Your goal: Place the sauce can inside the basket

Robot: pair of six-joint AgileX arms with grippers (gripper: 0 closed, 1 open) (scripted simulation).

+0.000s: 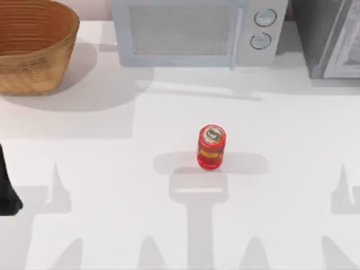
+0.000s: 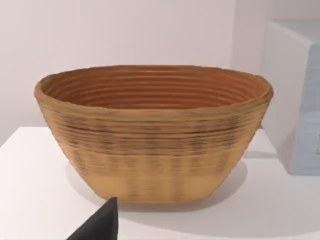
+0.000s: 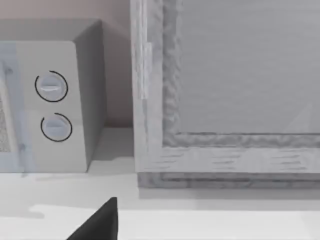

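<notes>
Neither gripper has anything in hand, and whether their fingers are spread or closed I cannot tell; the left arm sits at the table's left edge, the right arm is parked. Starting from the sauce can: it stands upright near the middle of the white table, untouched, its silver top facing up; the basket waits well apart at the far left corner, upright and with nothing visible inside in the left wrist view; a microwave stands behind the can, a grey cabinet at the far right. By my judgement the reach has not begun; next an arm must come over the can, close on its sides, lift, and carry it left over the rim.
</notes>
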